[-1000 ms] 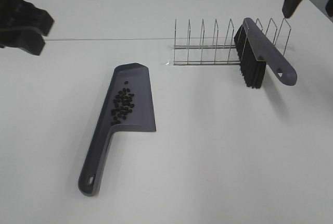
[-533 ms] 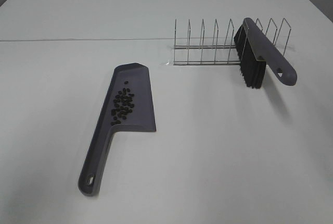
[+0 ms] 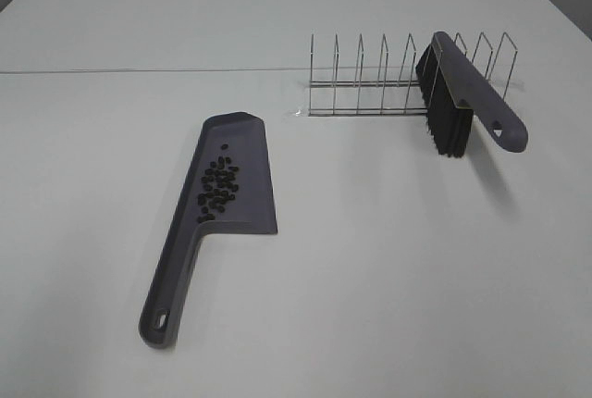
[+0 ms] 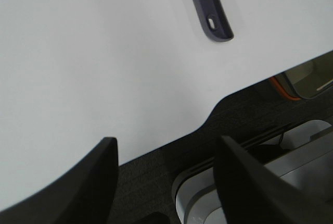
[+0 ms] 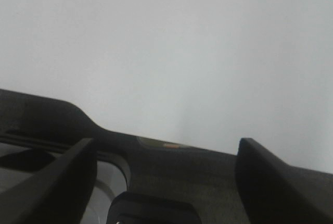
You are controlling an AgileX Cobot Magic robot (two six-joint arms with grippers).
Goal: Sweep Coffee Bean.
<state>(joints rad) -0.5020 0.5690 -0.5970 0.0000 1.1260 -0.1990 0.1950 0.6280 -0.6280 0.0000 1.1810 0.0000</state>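
Note:
A cluster of dark coffee beans (image 3: 217, 190) lies on the blade of a grey dustpan (image 3: 242, 213), whose handle runs toward the table's front left. The handle end also shows in the left wrist view (image 4: 210, 10). A grey brush (image 3: 453, 106) with black bristles leans in a wire rack (image 3: 370, 83). Neither gripper shows in the exterior high view. My left gripper (image 4: 166, 174) is open and empty over the table's edge. My right gripper (image 5: 166, 174) is open and empty over another part of the table's edge.
The white table (image 3: 388, 268) has a seam across its back part. Beyond the table's edge the wrist views show dark floor (image 4: 229, 114) and parts of the robot's base (image 4: 307, 78).
One second ago both arms showed at the top corners of the exterior high view. They have since pulled out of that view. The dustpan, beans and brush have not moved.

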